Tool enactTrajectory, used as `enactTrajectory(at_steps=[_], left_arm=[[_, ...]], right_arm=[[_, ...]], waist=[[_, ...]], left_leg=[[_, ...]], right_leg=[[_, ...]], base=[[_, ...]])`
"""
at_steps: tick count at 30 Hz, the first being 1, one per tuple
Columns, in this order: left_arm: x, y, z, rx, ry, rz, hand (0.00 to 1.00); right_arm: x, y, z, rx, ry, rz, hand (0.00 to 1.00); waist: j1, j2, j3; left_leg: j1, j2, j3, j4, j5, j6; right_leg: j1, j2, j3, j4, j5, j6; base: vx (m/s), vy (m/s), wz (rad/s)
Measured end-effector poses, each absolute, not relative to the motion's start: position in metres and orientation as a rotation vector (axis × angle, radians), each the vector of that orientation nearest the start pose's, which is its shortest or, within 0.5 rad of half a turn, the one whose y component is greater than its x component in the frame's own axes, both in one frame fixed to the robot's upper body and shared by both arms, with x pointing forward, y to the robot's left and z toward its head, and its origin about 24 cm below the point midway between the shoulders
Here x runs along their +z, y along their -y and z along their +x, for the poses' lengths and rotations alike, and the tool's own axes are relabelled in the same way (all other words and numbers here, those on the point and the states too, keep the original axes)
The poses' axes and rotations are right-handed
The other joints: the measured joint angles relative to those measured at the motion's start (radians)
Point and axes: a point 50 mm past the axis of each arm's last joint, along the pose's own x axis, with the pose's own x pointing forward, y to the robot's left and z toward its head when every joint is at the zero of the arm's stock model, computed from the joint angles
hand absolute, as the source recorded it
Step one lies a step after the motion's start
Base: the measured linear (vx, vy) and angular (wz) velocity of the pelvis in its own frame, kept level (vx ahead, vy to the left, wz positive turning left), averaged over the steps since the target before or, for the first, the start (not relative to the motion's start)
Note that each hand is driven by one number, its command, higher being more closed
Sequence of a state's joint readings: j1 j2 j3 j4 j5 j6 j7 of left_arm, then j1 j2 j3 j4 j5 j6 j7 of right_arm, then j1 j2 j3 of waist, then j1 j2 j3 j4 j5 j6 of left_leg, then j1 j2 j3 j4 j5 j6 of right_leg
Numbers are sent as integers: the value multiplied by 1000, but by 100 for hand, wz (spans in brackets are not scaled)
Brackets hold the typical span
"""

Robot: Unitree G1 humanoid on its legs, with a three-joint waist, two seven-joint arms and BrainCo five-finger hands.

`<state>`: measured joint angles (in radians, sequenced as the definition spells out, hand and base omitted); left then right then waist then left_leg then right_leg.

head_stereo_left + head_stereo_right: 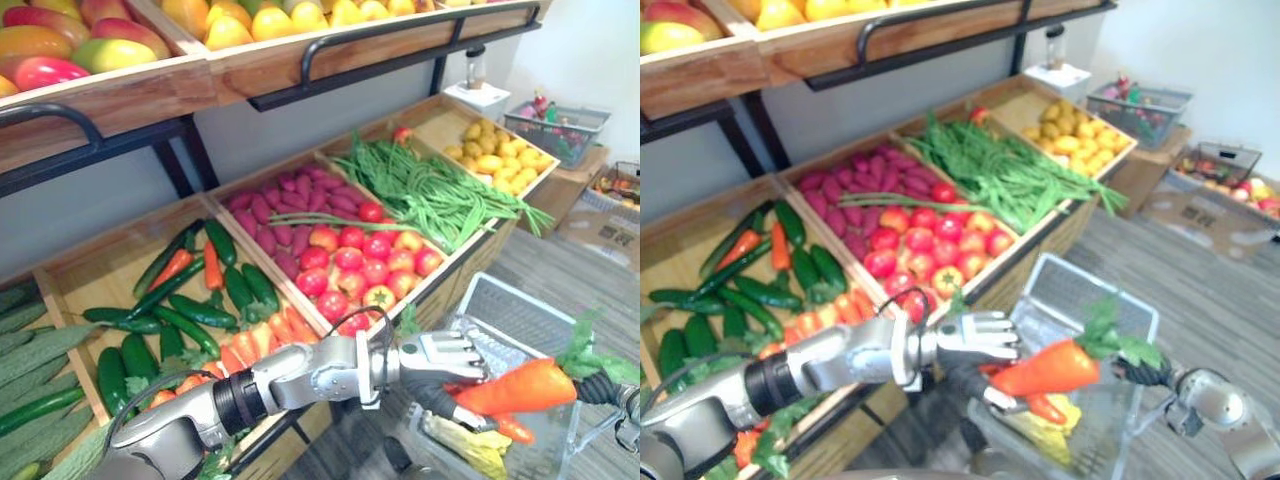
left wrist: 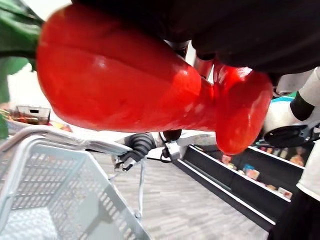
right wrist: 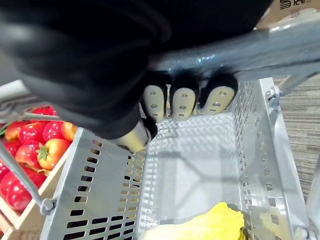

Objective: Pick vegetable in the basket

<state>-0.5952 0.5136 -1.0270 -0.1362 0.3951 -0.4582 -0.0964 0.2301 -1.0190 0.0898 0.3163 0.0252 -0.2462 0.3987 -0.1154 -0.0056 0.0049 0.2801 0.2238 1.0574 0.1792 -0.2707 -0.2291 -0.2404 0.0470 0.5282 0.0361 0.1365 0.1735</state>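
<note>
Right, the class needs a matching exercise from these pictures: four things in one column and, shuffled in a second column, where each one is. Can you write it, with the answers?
Things
1. carrot
2. basket handle
3. yellow leafy vegetable
4. green beans

Places
A. lying next to the tomatoes
B. on the floor of the basket
C. gripped by the left hand, above the basket
D. gripped by the right hand

Pairs: 1-C, 2-D, 3-B, 4-A
</note>
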Motion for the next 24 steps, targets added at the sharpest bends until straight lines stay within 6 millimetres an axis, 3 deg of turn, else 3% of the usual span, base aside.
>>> enactTrajectory(at_steps=[6, 12, 16, 24], left_arm=[[100, 16, 179, -1448, 965, 881, 100], [88, 30, 186, -1473, 889, 850, 100], [77, 33, 191, -1479, 832, 869, 100], [59, 45, 195, -1489, 754, 905, 100]], right_arm=[[53, 333, 203, 487, -445, -888, 100], [60, 306, 219, 580, -355, -873, 100], [67, 302, 226, 575, -326, -856, 100], [84, 266, 243, 690, -192, -840, 100]], waist=[[-25, 5, -4], [-48, 11, -8], [-59, 19, -12], [-74, 18, -12]], left_leg=[[17, -4, 34, 3, -6, -8], [19, -4, 52, 2, -7, -8], [28, -5, 72, 3, -9, -9], [74, -5, 204, 36, -11, -13]], right_leg=[[-2, 15, 32, -2, 7, 2], [-1, 14, 38, -23, 8, 3], [-1, 24, 55, -25, 8, 4], [-18, 91, 163, 0, 19, 5]], base=[[-10, 6, -18], [2, 1, -6], [12, 6, -15], [21, -21, -45]])
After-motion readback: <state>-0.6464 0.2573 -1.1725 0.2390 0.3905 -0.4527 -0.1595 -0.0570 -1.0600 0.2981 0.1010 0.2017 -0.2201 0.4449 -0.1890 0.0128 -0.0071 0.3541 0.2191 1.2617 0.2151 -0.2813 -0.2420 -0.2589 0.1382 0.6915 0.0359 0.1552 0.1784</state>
